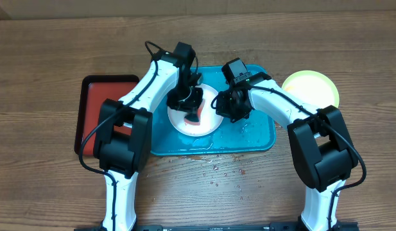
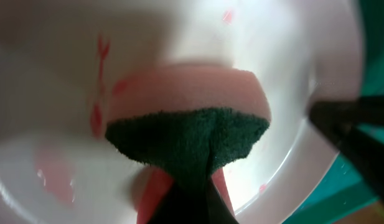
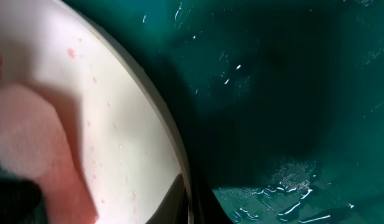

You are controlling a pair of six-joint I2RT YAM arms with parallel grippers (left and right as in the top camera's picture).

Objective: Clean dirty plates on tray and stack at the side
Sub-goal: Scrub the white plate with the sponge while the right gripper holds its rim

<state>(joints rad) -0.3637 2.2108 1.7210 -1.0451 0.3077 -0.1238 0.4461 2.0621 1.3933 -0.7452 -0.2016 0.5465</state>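
Observation:
A white plate [image 1: 209, 122] with red smears lies on the bright blue tray [image 1: 255, 138]. My left gripper [image 1: 192, 108] is shut on a pink sponge with a dark green scrub side [image 2: 188, 134] and presses it on the white plate [image 2: 55, 162]. My right gripper [image 1: 222, 106] is shut on the plate's right rim [image 3: 170, 130], one finger on each side; the pink sponge [image 3: 30, 143] shows at the left of that view. A yellow-green plate [image 1: 310, 90] sits on the table to the right of the tray. The pale blue plate is out of view.
A red tray with a black rim [image 1: 98, 102] lies left of the blue tray. The blue tray's floor is wet [image 3: 285, 180]. Small droplets and red specks [image 1: 217, 170] lie on the wooden table in front of the tray.

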